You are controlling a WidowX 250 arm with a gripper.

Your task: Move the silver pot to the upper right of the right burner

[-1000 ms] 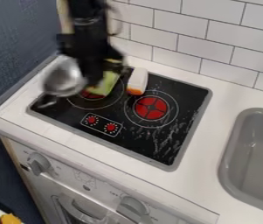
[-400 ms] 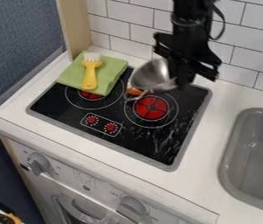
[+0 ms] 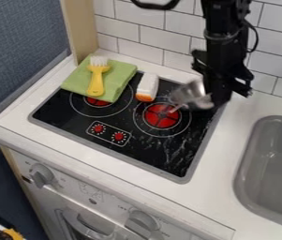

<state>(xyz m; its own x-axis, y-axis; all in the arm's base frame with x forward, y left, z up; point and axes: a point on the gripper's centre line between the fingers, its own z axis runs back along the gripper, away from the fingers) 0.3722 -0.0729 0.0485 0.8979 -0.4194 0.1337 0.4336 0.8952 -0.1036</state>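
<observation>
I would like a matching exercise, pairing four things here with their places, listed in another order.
1. Yellow brush
2. Silver pot
3. Grey sink
4. White and orange object

A. At the gripper
B. Between the cloth and the pot
C. On the green cloth
D. Set in the white counter

Right pairs: 1-C, 2-A, 3-D, 4-B

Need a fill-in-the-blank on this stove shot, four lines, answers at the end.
The cloth under the yellow brush is ____. The burner nearest the silver pot in the gripper is the ____ one. The white object has an end coloured ____. In the camera view, the sink lies to the ____ of the stove.

Missing words: green; right; orange; right.
</observation>
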